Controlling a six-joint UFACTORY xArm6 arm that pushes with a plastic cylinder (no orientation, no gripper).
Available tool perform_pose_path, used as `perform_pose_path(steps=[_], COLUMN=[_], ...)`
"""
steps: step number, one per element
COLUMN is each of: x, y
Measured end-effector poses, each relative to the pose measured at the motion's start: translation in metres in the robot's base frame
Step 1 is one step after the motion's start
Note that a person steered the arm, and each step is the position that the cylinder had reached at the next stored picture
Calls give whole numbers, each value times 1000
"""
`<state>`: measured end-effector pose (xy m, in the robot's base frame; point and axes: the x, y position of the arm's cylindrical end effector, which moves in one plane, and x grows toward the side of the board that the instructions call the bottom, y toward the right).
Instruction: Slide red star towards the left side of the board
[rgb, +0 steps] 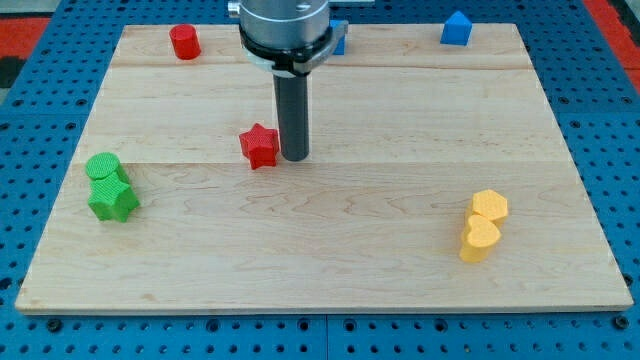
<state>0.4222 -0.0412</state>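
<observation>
The red star (259, 146) lies on the wooden board (320, 230), left of the middle. My tip (294, 157) stands right at the star's right side, touching it or nearly so. The dark rod rises from there to the arm's head at the view's top.
A red cylinder (184, 42) sits at the top left. A green cylinder (103, 168) and a green star (113, 200) sit together at the left edge. Two yellow blocks (483, 226) sit at the lower right. A blue block (456, 29) sits at the top right; another blue block (339, 40) peeks from behind the arm.
</observation>
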Motion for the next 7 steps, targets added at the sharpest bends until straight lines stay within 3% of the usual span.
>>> perform_pose_path(steps=[1,3,5,7], x=[3,28,-47,-94], y=[-51,-87,-112,-159])
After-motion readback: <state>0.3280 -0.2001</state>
